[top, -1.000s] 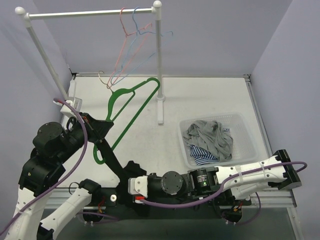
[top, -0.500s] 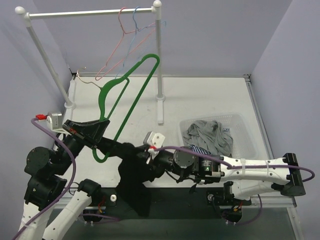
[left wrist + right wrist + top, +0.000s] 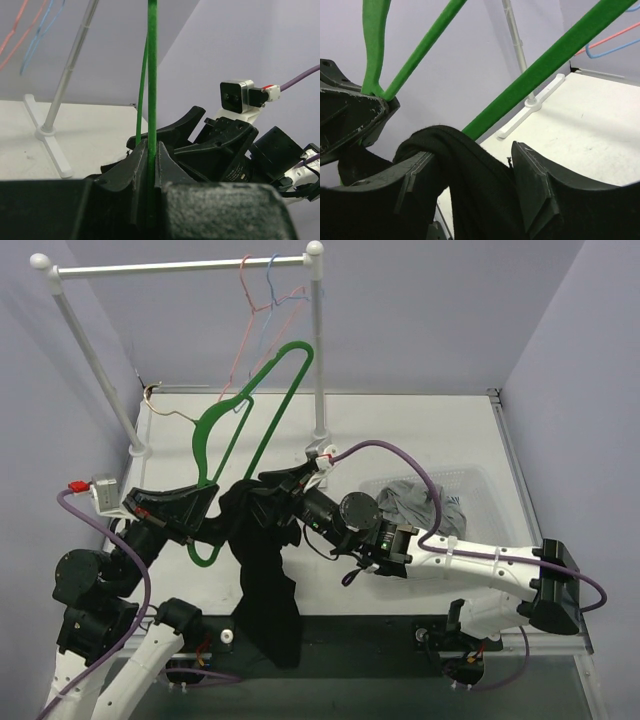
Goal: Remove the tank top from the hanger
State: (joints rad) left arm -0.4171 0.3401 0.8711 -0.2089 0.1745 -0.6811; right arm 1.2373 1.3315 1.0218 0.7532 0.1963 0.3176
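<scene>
My left gripper (image 3: 205, 508) is shut on the lower shoulder of the green hanger (image 3: 262, 420), which tilts up toward the rack. The green shoulder (image 3: 152, 75) is pinched between its jaws (image 3: 152, 150). The black tank top (image 3: 268, 590) hangs down from just right of that grip toward the table's near edge. My right gripper (image 3: 270, 495) is open, its jaws apart around the bunched black fabric (image 3: 470, 175). The cloth drapes over the left finger (image 3: 412, 172), and the right finger (image 3: 532, 182) stands beside it. The green hanger (image 3: 545, 65) crosses just behind.
A white clothes rack (image 3: 180, 264) spans the back, with pink and blue wire hangers (image 3: 262, 290) on it. Its right post (image 3: 319, 390) and foot stand mid-table. A clear basket (image 3: 495, 502) of grey and striped clothes sits at the right.
My right gripper rose from the near edge up to the hanger and its jaws opened. The left arm lifted and tilted the hanger up. The tank top now hangs long below.
</scene>
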